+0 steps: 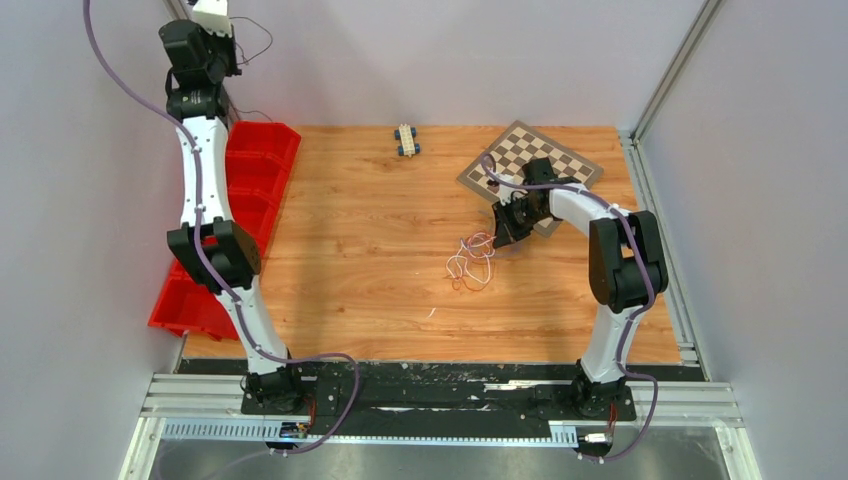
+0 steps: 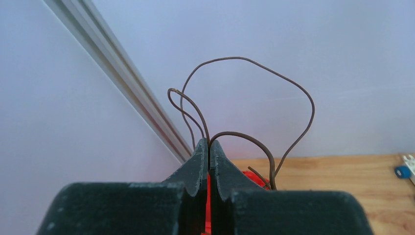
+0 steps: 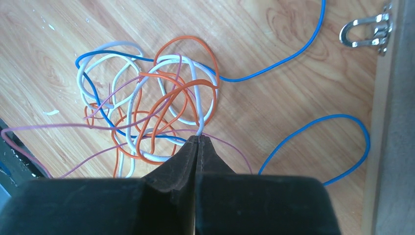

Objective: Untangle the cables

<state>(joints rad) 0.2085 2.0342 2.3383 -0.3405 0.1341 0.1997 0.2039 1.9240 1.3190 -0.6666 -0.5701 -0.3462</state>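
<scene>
The left hand (image 2: 209,143) is raised high at 11 o'clock in the overhead view, close to the back wall and well above the tabletop (image 1: 350,290); its fingers are pressed together on a thin brown wire (image 2: 243,58), which rises from between the tips, arcs in a wide loop toward 1 o'clock and drops back behind the right finger; a smaller loop of the same wire stands at 11 o'clock from the tips.

The cables (image 1: 472,258) lie in a loose knot on the tabletop, a little toward 3 o'clock from its middle; the right arm bends down over them from 3 o'clock. From the right wrist, the knot shows strands of white, orange, blue and pale pink crossing one another, spread from 9 to 12 o'clock of the right hand (image 3: 197,139); that hand is closed, and a white cable (image 3: 199,122) runs straight down into its tips and is pinched there; a pink strand passes just beside the same spot.

A chessboard (image 1: 530,160) lies at 1 o'clock on the tabletop, just behind the right hand; a small blue-and-cream toy (image 1: 406,139) sits at 12 o'clock by the far edge; red bins (image 1: 255,170) line the 9 o'clock side; a metal shackle (image 3: 364,30) rests near the board's edge.
</scene>
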